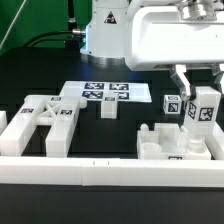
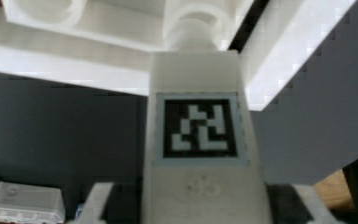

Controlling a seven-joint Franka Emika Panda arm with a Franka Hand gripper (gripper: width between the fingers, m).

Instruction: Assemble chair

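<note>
Held post: a white square-sided post point(image 1: 204, 112) point(image 2: 201, 90), upright at the exterior view's right. It has a black-and-white square tag on the face toward each camera.
Grip: the gripper point(image 1: 199, 96) point(image 2: 201, 203) has its jaws closed partway on the held post. In the wrist view the grey fingers point(image 2: 99, 204) press it from both sides.
Bottom of the post: the wrist view shows a round peg on the far end. Past it everything is pale and blurred (I cannot tell what it meets).
Neighbour: a small cube point(image 1: 172, 104), also tagged, stands just beside the held one on the exterior view's left. The two do not touch.
Below: the seat slab point(image 1: 165, 146) is a chunky stepped white block with notched edges, lying under and in front of the post and the cube.
Farther off: the cross-braced frame point(image 1: 42, 122) lies flat at the exterior view's left, well apart from the gripper. A small block point(image 1: 108, 108) sits between them.
Marker board: the marker board point(image 1: 106, 92) is thin and flat, behind the small block.
Edges: a long white border rail point(image 1: 100, 170) runs along the near side, with the frame and slab close behind it.
Open room: there is bare black table point(image 1: 110, 135) between frame and slab – the widest free strip.
Surfaces: the parts are matte white plastic with hard square corners, and the table is dull black.
</note>
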